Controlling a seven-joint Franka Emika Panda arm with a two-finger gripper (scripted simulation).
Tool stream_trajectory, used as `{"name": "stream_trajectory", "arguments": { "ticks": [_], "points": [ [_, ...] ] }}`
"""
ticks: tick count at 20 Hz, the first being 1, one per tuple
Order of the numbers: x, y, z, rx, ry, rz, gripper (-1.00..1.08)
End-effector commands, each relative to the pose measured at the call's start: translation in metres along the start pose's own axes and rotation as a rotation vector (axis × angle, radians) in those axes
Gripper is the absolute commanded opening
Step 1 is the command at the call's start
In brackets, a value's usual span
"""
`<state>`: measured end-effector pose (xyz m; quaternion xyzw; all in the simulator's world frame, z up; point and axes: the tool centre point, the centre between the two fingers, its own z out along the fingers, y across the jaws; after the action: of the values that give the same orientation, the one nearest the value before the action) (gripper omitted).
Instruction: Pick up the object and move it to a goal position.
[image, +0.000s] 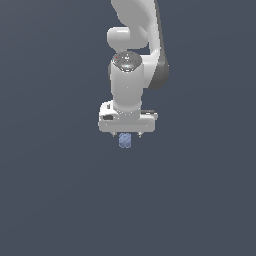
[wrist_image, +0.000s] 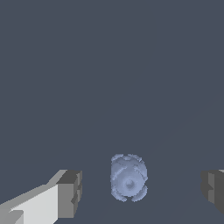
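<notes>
Object (wrist_image: 128, 177) between spread end effector (wrist_image: 140, 192) fingers

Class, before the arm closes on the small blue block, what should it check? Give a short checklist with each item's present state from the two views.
1. Hand open: ok, both fingers stand apart.
2. Block between the fingers: ok, it sits in the gap in the wrist view.
3. Fingers clear of the block: ok, space shows on each side.
4. Hand over the block: ok, in the exterior view the block shows just below the hand.
5. Hand low enough to grip: cannot tell, the height above the floor is unclear.
6. Goal position: cannot tell, no marker shows.
</notes>
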<state>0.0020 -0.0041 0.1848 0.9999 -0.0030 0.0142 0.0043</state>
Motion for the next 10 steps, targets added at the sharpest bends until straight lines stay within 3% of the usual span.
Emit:
{"name": "stream_trajectory", "arguments": {
  "ticks": [1,10],
  "points": [
    [-0.001,0.0,0.002,0.0,-0.001,0.0,1.0],
    [-0.024,0.003,0.036,0.004,-0.011,0.006,1.0]
  ]
}}
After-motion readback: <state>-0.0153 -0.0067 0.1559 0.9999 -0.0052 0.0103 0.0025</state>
